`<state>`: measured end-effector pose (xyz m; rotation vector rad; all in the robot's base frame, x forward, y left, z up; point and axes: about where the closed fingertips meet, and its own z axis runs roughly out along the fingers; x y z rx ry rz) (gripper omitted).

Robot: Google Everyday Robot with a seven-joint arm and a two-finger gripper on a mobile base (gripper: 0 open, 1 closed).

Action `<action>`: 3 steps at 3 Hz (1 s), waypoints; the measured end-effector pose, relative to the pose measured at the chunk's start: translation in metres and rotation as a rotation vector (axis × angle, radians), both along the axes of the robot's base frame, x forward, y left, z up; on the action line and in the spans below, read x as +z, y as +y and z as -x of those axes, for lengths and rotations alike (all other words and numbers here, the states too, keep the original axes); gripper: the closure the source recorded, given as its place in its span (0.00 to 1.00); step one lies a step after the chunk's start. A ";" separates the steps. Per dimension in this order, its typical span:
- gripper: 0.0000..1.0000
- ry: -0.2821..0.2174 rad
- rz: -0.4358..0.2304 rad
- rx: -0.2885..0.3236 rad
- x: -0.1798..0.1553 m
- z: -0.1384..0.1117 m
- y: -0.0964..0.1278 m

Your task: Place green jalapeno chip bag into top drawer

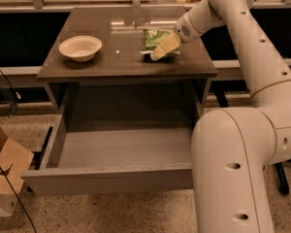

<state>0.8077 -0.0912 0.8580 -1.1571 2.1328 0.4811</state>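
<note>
The green jalapeno chip bag (152, 36) lies flat on the grey-brown table (111, 64), right of centre. My gripper (163, 47) reaches in from the right on the white arm and sits low over the bag's right front edge, covering part of it. The top drawer (106, 180) is pulled wide open below the table. Its grey inside holds nothing that I can see, and its flat front panel is nearest the camera.
A cream bowl (80, 47) stands on the left of the table. A brown cardboard box (2, 178) sits on the floor at the left of the drawer. My large white arm hides the drawer's right front corner.
</note>
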 end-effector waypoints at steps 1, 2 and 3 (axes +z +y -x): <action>0.26 0.017 -0.001 -0.014 -0.008 -0.005 0.000; 0.50 0.019 0.033 -0.023 -0.011 -0.006 -0.008; 0.73 -0.008 0.063 -0.034 -0.002 -0.005 -0.018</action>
